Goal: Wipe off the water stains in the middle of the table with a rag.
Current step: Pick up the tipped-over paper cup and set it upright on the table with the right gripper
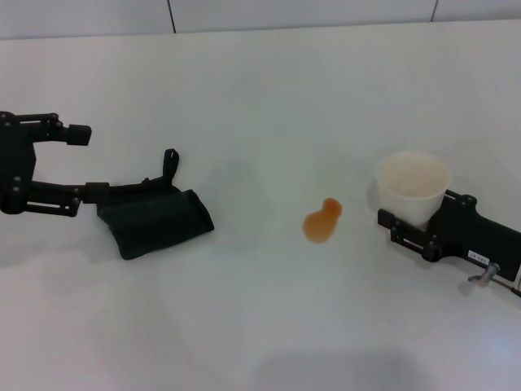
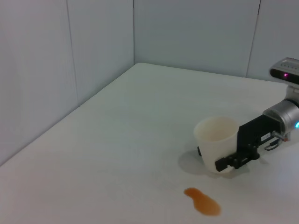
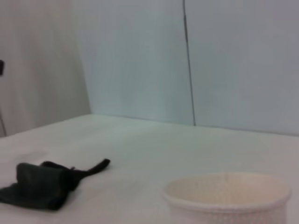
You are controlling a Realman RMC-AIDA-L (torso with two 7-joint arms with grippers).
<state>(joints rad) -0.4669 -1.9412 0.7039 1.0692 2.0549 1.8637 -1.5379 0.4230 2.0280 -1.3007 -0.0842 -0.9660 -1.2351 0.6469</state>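
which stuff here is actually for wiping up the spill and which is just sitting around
For the job: the rag at the open left gripper, the water stains, the table.

Not part of it: the white paper cup, with the right gripper against its side.

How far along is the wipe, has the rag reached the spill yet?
Not yet. The orange-brown pear-shaped liquid blot lies untouched on the white table. The left hand is open beside the black cloth rag, not gripping it. The right hand is at the white paper cup. Grasping and wiping remain.
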